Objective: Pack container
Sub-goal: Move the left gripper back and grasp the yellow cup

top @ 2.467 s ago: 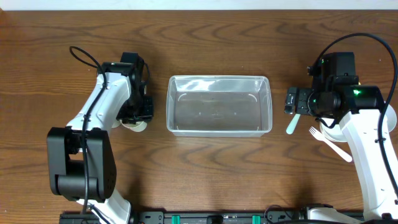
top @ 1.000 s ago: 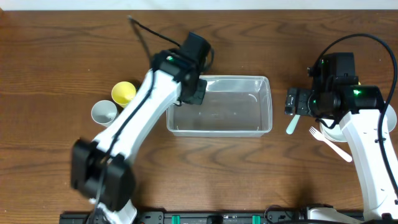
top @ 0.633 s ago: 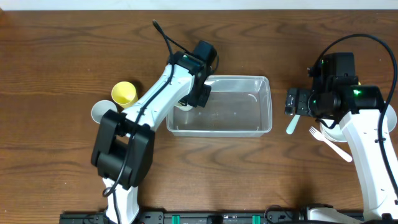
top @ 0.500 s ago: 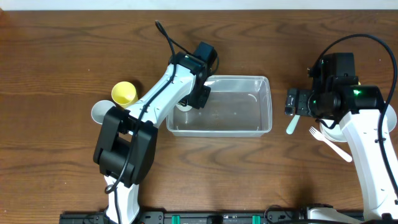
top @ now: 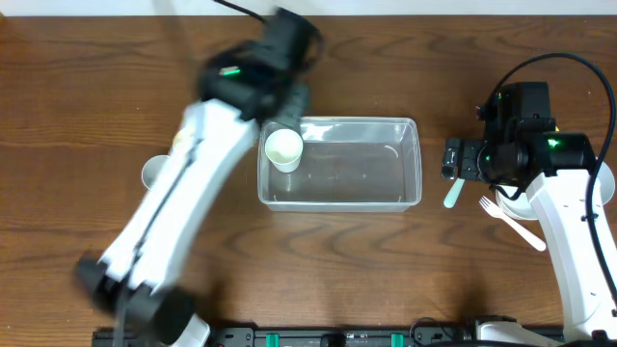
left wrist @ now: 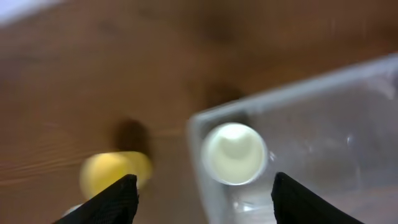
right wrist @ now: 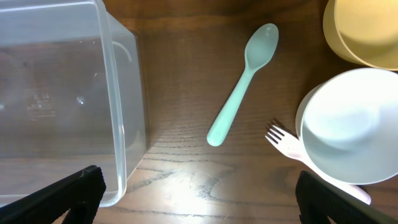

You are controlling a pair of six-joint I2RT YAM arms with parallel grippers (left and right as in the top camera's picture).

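Note:
The clear container stands mid-table. A pale cream cup stands upright in its far left corner, also seen in the left wrist view inside the container's wall. My left gripper is blurred, open and empty, above the container's left end; its fingertips are spread wide. My right gripper is open and empty just right of the container; in the right wrist view its fingers hold nothing.
A yellow cup and a white cup stand left of the container. Right of it lie a mint spoon, a fork, a white bowl and a yellow bowl.
My left arm carried the cream cup from the left of the table into the container, let it go, and has risen away. The right arm has not moved.

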